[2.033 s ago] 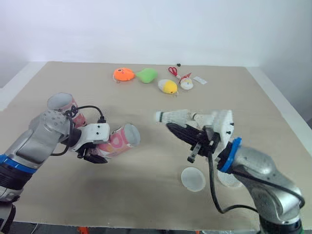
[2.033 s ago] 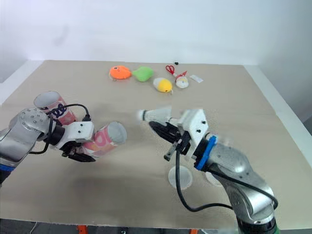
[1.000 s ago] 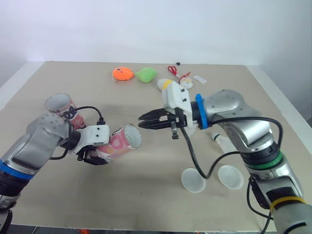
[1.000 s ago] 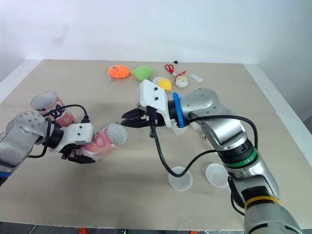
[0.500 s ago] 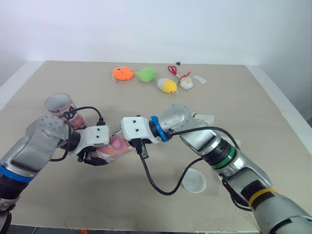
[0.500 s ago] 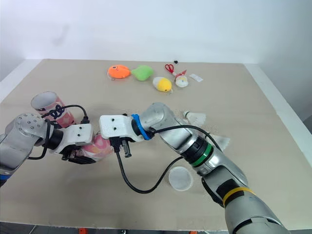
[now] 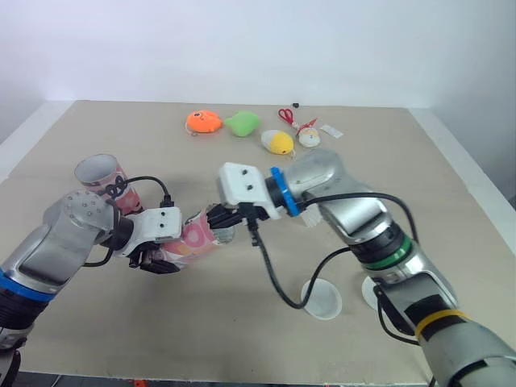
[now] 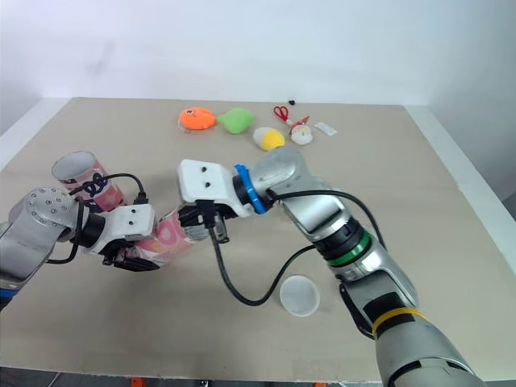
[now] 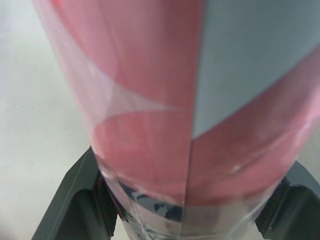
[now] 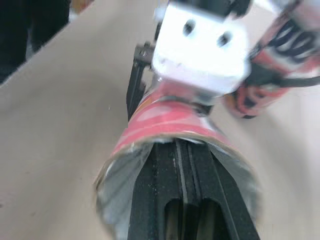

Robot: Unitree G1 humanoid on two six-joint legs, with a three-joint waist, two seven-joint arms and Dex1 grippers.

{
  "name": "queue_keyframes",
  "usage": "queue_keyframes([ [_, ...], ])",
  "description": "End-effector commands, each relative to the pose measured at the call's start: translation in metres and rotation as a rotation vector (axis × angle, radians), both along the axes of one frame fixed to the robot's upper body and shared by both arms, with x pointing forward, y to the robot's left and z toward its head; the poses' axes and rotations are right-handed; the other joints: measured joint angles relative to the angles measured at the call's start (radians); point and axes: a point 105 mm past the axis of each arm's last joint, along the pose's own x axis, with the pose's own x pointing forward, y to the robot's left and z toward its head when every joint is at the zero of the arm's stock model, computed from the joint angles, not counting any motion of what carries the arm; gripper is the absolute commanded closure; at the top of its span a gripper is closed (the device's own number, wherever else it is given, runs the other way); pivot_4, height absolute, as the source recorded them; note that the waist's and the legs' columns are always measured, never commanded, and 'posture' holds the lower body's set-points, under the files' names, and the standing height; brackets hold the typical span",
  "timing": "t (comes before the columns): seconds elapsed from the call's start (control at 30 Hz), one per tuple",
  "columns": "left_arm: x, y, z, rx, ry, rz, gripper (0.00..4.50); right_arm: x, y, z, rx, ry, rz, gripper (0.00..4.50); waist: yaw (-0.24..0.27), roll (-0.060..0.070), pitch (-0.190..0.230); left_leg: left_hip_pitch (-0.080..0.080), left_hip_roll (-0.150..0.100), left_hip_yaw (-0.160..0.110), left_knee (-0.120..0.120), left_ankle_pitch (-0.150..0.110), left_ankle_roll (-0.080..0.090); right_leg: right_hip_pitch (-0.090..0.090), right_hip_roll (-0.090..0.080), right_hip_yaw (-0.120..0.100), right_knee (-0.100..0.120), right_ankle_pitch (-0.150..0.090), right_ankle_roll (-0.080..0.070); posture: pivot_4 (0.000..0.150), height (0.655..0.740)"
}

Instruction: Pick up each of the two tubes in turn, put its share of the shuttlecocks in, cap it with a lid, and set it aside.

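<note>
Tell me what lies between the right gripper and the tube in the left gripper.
Nothing: the right wrist view shows the right gripper, jaws shut, inside the mouth of the pink tube that the left gripper holds.

A wide beige worktop (image 7: 121,322) with a matte, plain surface runs back to a bare white wall (image 7: 242,48) that closes off the scene behind its far edge. A pale white strip (image 7: 20,141) borders the worktop along the left side, and a similar one (image 7: 476,181) runs along the right. The light is soft and even, casting only faint shadows on the surface.
</note>
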Motion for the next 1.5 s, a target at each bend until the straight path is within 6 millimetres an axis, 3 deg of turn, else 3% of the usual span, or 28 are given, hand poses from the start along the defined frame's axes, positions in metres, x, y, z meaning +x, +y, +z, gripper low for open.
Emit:
queue_keyframes([
  [0.03,-0.004,-0.011,-0.008,-0.025,0.014,-0.047,1.59,-0.009,-0.016,0.017,0.052,0.003,0.000,4.47,0.000,0.000,0.000,0.000,0.000,0.000,0.000,0.000,0.000,0.000,0.000,0.000,0.000,0.000,0.001,0.150,0.7400],
  [0.23,-0.001,-0.018,-0.001,-0.077,-0.021,-0.070,1.59,0.000,-0.033,0.019,0.068,0.021,-0.082,4.47,-0.001,0.000,0.000,0.000,0.000,0.000,0.001,0.000,0.000,-0.001,0.000,0.000,0.000,0.000,0.002,0.150,0.7400],
  [0.4,0.011,-0.045,0.020,-0.290,-0.139,-0.085,1.59,-0.008,-0.074,0.024,0.119,0.116,-0.168,4.47,0.003,-0.003,0.001,-0.006,-0.001,-0.002,0.002,0.000,0.000,-0.004,0.000,0.000,-0.001,0.001,0.001,0.150,0.7400],
  [0.53,0.010,-0.061,0.022,-0.496,-0.122,-0.060,1.59,-0.022,-0.106,0.014,0.104,0.232,-0.236,2.90,-0.005,-0.003,0.001,-0.014,-0.003,-0.002,0.003,-0.002,0.004,-0.012,0.000,0.002,-0.001,0.005,0.005,0.150,0.7400],
  [0.67,0.014,-0.075,0.006,-0.695,-0.134,0.016,1.59,-0.032,-0.127,0.012,0.091,0.294,-0.300,1.23,-0.007,-0.002,0.001,-0.013,-0.003,-0.003,0.002,-0.004,0.007,-0.012,0.002,0.003,0.000,0.002,0.003,0.150,0.7400],
  [0.73,0.018,-0.078,-0.001,-0.757,-0.161,0.055,1.59,-0.034,-0.137,0.003,0.047,0.298,-0.343,0.18,-0.006,-0.003,0.002,-0.013,-0.003,-0.004,0.002,-0.004,0.007,-0.011,0.002,0.003,0.000,0.002,0.003,0.150,0.7400],
  [0.77,0.019,-0.078,-0.008,-0.778,-0.165,0.080,1.59,-0.034,-0.143,-0.006,0.004,0.294,-0.372,0.03,-0.006,-0.003,0.002,-0.013,-0.003,-0.005,0.002,-0.004,0.007,-0.011,0.002,0.002,0.000,0.002,0.003,0.150,0.7400],
  [0.9,0.023,-0.078,-0.037,-0.807,-0.175,0.163,1.59,-0.032,-0.160,-0.045,-0.135,0.253,-0.457,0.03,-0.004,-0.003,0.002,-0.012,-0.003,-0.005,0.003,-0.004,0.007,-0.010,0.001,0.002,-0.001,0.003,0.005,0.150,0.7400],
  [1.07,0.028,-0.080,-0.068,-0.826,-0.206,0.227,1.59,-0.028,-0.168,-0.085,-0.197,0.264,-0.500,0.03,-0.005,-0.002,0.001,-0.010,-0.004,-0.004,0.007,-0.002,0.008,-0.007,0.000,0.004,-0.001,0.004,0.009,0.150,0.7400],
  [1.2,0.024,-0.085,-0.083,-0.835,-0.209,0.231,1.59,-0.025,-0.168,-0.101,-0.222,0.258,-0.511,0.03,-0.005,-0.002,0.001,0.002,-0.008,-0.004,0.007,0.000,0.009,0.005,-0.003,0.006,-0.002,0.006,0.010,0.150,0.7400],
  [1.4,0.018,-0.088,-0.096,-0.868,-0.146,0.273,1.59,-0.027,-0.173,-0.118,-0.286,0.268,-0.504,0.03,-0.005,0.000,-0.002,0.007,-0.013,-0.006,0.007,0.000,0.010,0.005,-0.004,0.010,-0.003,0.009,0.011,0.150,0.7400],
  [1.5,0.017,-0.087,-0.100,-0.859,-0.115,0.279,1.59,-0.027,-0.176,-0.124,-0.313,0.262,-0.503,0.89,-0.005,0.003,-0.004,0.006,-0.014,-0.005,0.006,0.000,0.010,0.006,-0.005,0.012,-0.003,0.007,0.013,0.150,0.7400],
])
